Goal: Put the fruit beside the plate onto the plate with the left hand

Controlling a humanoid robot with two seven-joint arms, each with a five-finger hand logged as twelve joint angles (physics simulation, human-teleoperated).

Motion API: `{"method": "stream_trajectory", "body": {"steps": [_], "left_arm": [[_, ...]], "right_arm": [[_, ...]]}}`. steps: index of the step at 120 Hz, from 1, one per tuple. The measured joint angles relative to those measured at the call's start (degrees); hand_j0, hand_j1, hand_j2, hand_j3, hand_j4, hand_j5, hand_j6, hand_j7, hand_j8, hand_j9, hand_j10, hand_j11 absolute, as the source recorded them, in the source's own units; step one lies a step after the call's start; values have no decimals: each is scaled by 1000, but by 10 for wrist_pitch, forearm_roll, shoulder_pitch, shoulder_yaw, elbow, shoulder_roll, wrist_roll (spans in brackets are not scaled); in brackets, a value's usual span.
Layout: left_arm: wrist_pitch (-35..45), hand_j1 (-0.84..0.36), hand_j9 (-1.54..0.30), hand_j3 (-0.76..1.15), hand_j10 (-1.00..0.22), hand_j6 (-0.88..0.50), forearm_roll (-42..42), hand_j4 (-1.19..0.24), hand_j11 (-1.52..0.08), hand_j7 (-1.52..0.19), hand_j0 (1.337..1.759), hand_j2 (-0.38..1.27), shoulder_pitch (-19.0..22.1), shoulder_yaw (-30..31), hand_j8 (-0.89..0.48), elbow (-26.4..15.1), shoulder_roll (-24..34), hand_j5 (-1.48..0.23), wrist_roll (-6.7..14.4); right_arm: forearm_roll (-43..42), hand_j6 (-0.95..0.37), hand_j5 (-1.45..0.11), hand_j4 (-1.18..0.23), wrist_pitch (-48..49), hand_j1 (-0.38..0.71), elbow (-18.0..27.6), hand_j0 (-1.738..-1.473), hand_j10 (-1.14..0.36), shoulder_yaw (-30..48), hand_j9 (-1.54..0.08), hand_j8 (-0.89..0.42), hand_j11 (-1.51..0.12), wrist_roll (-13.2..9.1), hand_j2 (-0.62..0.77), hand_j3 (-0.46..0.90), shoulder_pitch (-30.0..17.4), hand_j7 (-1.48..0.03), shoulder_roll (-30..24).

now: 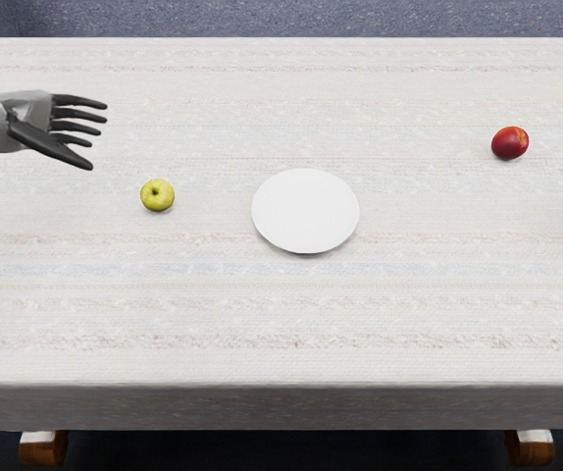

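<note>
White plate (305, 210) holds nothing; green apple (158, 194) lies beside it.

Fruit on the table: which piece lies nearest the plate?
The yellow-green apple, just left of the white plate; the red fruit sits far off at right.

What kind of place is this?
Probably a simulated dining setup: a long pale cloth-covered table with a round white plate, a small yellow-green apple, a red fruit, and a dark robot left hand, open.
</note>
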Motion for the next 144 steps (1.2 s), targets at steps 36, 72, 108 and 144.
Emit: {"method": "stream_trajectory", "body": {"steps": [36,72,108,144], "left_arm": [[0,54,-321,0,-247,-248,110,-248,-321,-321,1658,51,-76,0,-248,-4,-9,-321,13],[1,54,-321,0,-248,-249,176,-249,-321,-321,1658,51,-176,101,-249,-173,41,-321,91],[284,54,-321,0,-248,-249,186,-249,-321,-321,1658,51,-345,372,-249,-413,4,-321,99],[534,54,-321,0,-248,-248,180,-248,-321,-321,1658,50,-370,545,-248,-456,-124,-321,121]], "right_arm": [[0,-33,-43,-33,1,-310,-3,-1658,-33,-3,-43,-33,-43,-6,-7,0,-22,-43,0],[0,-33,-43,-33,1,-310,-3,-1658,-33,-3,-43,-33,-43,-7,-7,0,-27,-43,0],[0,-33,-43,-33,1,-310,-2,-1658,-33,-3,-43,-33,-43,-7,-7,0,-27,-43,0],[0,-33,-43,-33,1,-310,-2,-1658,-33,-3,-43,-33,-43,-7,-7,0,-27,-43,0]]}}
